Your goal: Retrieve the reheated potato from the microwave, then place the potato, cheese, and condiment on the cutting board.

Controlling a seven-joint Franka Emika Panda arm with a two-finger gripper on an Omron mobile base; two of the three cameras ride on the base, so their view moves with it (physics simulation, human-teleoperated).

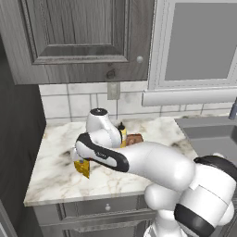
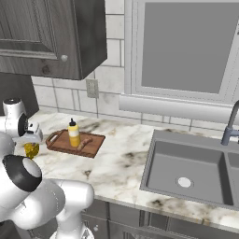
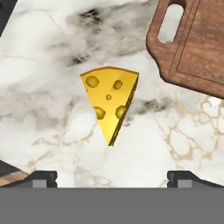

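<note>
STEP: cheese pickup | HAND: your gripper was spread wide, empty | ADVICE: you needed to straddle the wedge's flat faces, clear of the cutting board.

Glossy white rounded arm segments, black joint bands (dark pincer tips).

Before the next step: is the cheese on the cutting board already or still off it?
Off it. The cheese lies on the marble counter, apart from the cutting board.
</note>
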